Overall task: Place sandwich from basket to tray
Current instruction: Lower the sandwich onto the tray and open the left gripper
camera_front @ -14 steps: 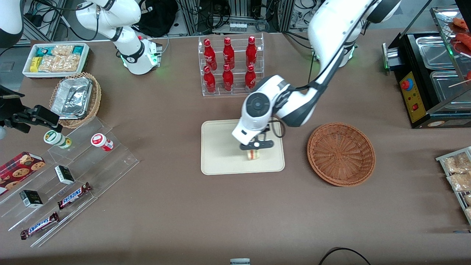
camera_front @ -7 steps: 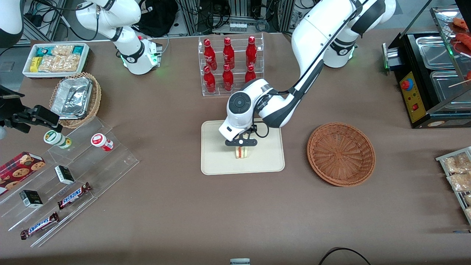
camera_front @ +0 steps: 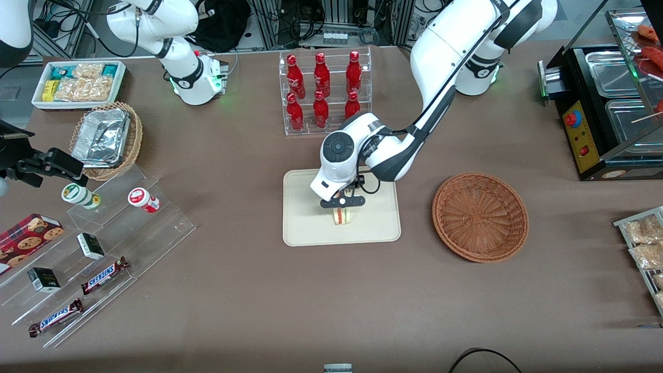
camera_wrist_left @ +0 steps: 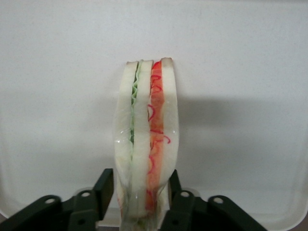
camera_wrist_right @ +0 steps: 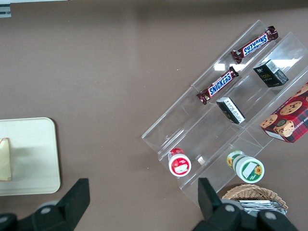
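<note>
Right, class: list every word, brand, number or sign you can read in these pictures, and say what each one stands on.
"SNICKERS": on the two chocolate bars on the clear stepped display stand.
Bottles, cookie box, small dark boxes and round-lidded tubs: print too small to read.
Sandwich, tray and basket: no text.
The gripper over the tray is shut on the sandwich.

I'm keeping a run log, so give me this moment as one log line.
phase: placing | tool: over tray, shut on sandwich | sandwich: upright on tray | basket: empty | release: not yet
</note>
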Available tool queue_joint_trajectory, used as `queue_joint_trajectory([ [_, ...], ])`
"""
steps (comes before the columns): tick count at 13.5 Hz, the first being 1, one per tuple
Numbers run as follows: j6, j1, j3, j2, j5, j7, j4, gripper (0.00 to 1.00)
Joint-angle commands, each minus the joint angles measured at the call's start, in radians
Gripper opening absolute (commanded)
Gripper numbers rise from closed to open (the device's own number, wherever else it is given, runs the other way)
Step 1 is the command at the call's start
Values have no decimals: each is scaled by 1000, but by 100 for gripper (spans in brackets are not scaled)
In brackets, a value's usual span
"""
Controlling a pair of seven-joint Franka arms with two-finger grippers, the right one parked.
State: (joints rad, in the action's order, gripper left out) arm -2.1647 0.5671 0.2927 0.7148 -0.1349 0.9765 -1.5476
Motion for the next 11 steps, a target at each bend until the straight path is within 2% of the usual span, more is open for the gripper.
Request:
queue_joint_trajectory([
  [1,17,11,-9,-47,-17,77,15,100],
  [6,222,-36,-67,-282,-3,82,12,100],
  [11,436,-223,-67,-475,-3,-16,12,100],
])
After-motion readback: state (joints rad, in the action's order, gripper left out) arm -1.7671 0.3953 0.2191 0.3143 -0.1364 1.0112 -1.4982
